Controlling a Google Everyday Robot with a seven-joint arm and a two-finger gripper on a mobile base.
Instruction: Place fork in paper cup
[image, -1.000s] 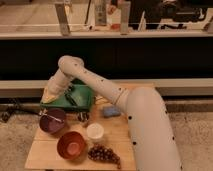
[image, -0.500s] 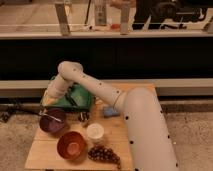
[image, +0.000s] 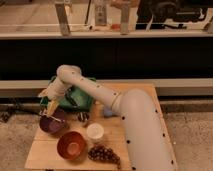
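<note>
The fork (image: 47, 116) is a thin light utensil lying across the top of the purple bowl (image: 52, 125) at the table's left. My gripper (image: 51, 106) hangs just above the bowl's back rim, right over the fork. I cannot tell whether it touches the fork. The paper cup (image: 95, 132) is white, stands upright to the right of the purple bowl and is apart from the gripper. My arm (image: 115, 102) reaches in from the lower right.
A green bag (image: 77, 97) lies behind the bowl. A small steel cup (image: 82, 119) stands between bowl and paper cup. An orange bowl (image: 71, 145) and grapes (image: 104, 154) sit at the wooden table's (image: 40, 157) front. A blue thing (image: 107, 111) lies by my arm.
My gripper has moved down from in front of the green bag to just above the purple bowl. The objects on the table have not moved.
</note>
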